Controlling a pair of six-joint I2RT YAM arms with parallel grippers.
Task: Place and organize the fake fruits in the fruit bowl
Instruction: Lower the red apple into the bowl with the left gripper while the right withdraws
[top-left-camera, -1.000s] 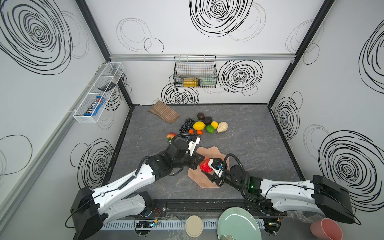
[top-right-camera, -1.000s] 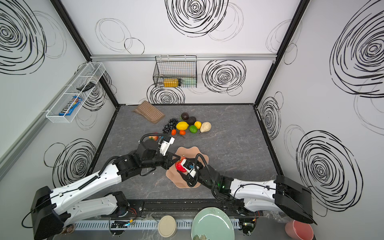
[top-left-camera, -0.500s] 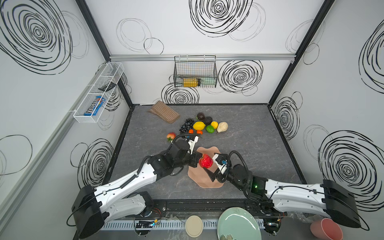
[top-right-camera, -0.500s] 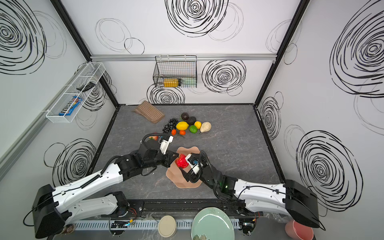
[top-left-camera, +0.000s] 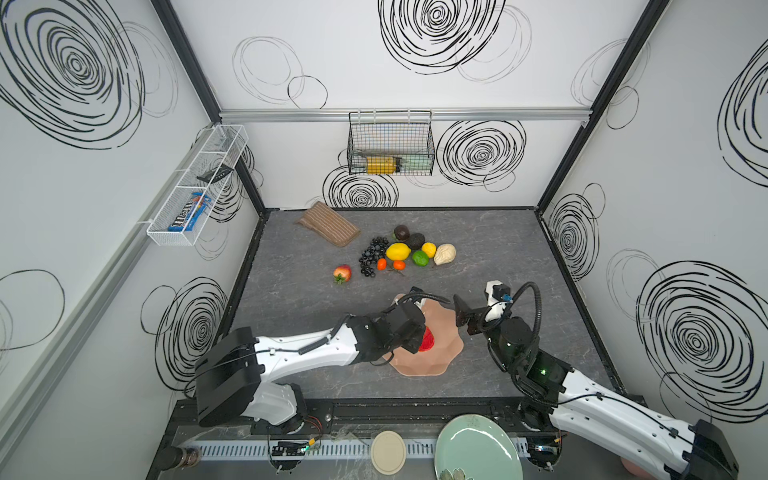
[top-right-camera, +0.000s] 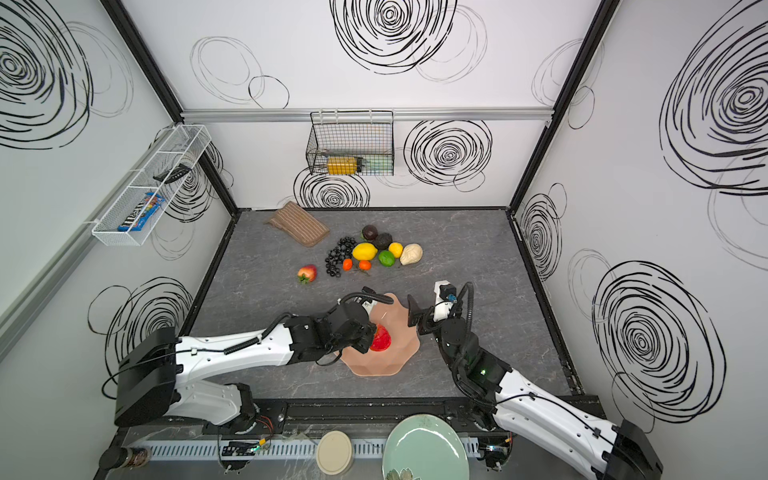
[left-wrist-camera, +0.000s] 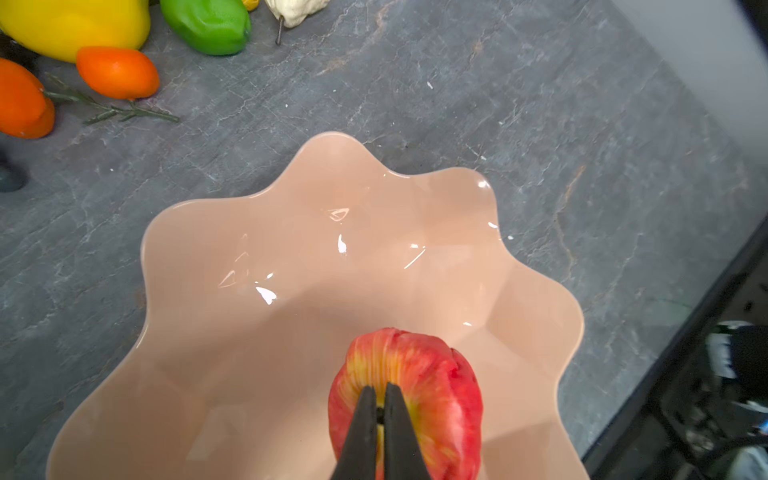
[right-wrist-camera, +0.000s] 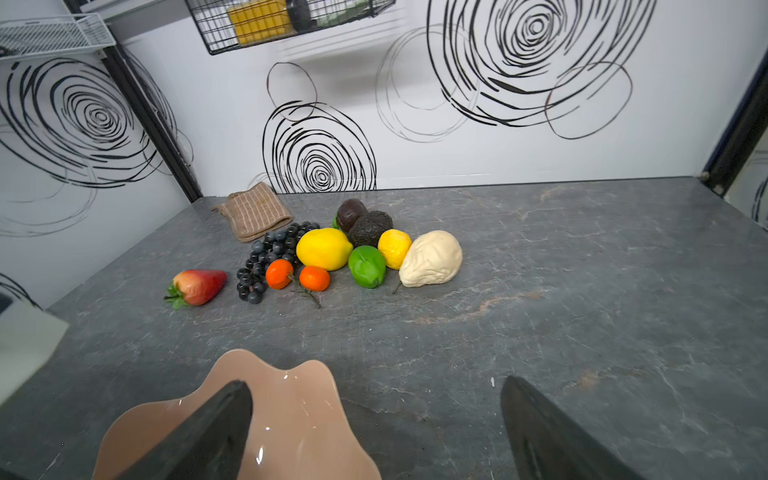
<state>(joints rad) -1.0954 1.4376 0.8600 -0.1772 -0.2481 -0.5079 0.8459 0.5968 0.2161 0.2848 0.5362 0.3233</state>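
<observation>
My left gripper is shut on the stem of a red apple and holds it low inside the peach scalloped fruit bowl. In both top views the left wrist covers part of the apple and of the bowl. My right gripper stands wide open and empty just right of the bowl's rim. The other fake fruits lie in a cluster at the back: grapes, lemon, lime, beige fruit, avocados, tangerines and a strawberry.
A brown folded cloth lies at the back left. A wire basket hangs on the back wall and a white wire shelf on the left wall. A mint-green plate and a small beige lid sit beyond the front rail.
The right gripper opened, let go of the apple and drew back to the right of the bowl. The left gripper kept the apple by its stem and lowered it towards the bowl's near side.
</observation>
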